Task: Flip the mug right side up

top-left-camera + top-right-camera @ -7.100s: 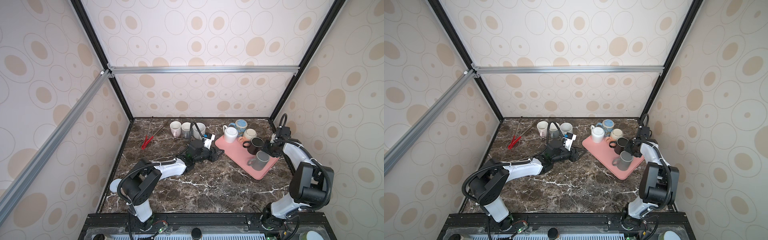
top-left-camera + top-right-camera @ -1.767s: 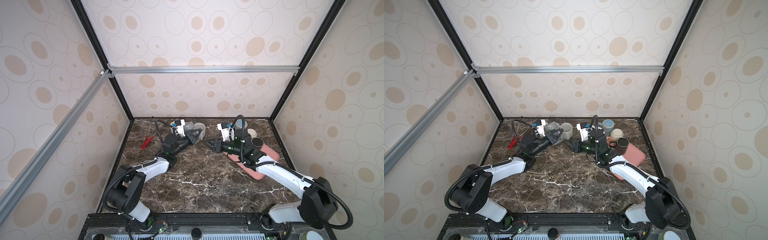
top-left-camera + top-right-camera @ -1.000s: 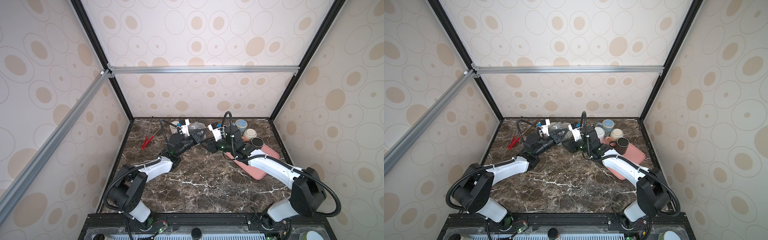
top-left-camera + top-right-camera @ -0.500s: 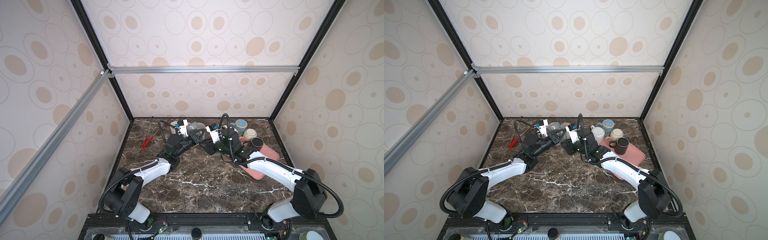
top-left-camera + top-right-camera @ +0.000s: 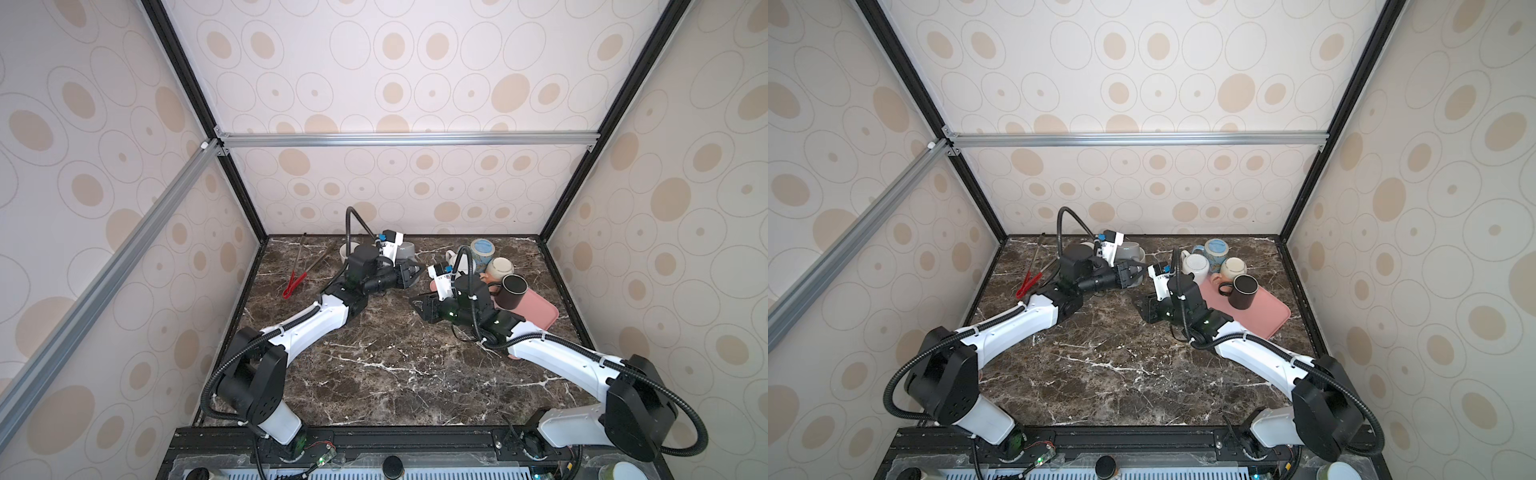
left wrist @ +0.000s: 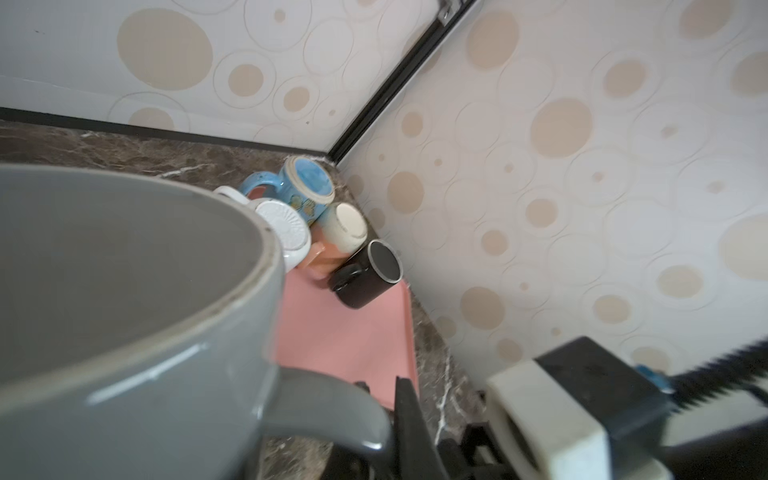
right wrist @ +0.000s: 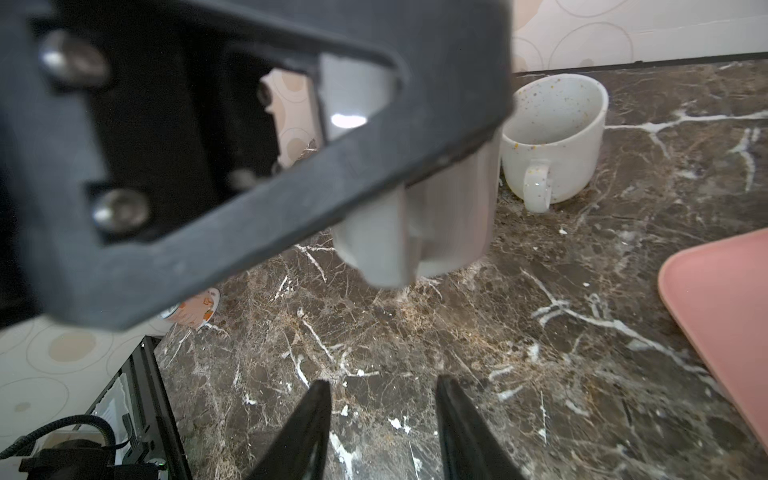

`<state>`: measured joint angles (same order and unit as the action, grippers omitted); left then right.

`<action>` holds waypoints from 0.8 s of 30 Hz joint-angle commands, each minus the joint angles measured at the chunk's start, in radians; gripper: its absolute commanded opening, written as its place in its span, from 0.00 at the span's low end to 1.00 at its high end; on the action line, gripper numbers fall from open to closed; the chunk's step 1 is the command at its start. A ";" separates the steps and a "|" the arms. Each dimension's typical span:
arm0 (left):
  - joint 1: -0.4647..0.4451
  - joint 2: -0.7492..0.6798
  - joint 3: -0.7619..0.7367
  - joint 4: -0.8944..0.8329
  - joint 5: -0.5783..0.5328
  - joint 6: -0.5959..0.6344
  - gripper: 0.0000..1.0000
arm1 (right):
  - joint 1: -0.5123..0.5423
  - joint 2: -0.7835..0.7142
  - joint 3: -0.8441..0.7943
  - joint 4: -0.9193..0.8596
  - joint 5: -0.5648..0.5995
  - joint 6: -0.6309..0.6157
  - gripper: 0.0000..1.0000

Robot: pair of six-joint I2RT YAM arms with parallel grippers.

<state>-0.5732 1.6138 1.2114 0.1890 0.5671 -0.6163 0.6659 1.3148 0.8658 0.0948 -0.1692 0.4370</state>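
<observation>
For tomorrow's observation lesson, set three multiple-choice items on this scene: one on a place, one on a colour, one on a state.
1. The black mug stands:
A) on the pink tray
B) beside the tongs
C) in the right jaws

2. The mug in the left jaws is:
A) blue
B) grey
C) white

3. The right jaws are:
A) shut on a mug
B) shut, empty
C) open, empty

Key: 1A, both top views show it resting on the tray; 2B, the left wrist view shows its grey wall; 3C, bare marble shows between them.
</observation>
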 commanded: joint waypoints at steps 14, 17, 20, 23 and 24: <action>-0.144 0.228 0.389 -0.555 -0.062 0.643 0.00 | -0.377 -0.154 0.017 -0.251 -0.077 0.085 0.48; -0.170 0.321 0.470 -0.517 0.010 0.674 0.00 | -0.539 -0.095 0.080 -0.329 -0.155 0.102 0.48; -0.199 0.428 0.541 -0.379 0.106 0.649 0.00 | -0.653 -0.026 0.142 -0.359 -0.238 0.100 0.48; -0.220 0.552 0.622 -0.183 0.200 0.547 0.00 | -0.709 0.033 0.201 -0.396 -0.262 0.080 0.48; -0.229 0.590 0.648 -0.143 0.210 0.524 0.00 | -0.718 0.047 0.212 -0.407 -0.258 0.072 0.48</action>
<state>-0.7742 2.1433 1.7615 -0.2024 0.6617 -0.0662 -0.0322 1.3308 1.0332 -0.2367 -0.3634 0.5320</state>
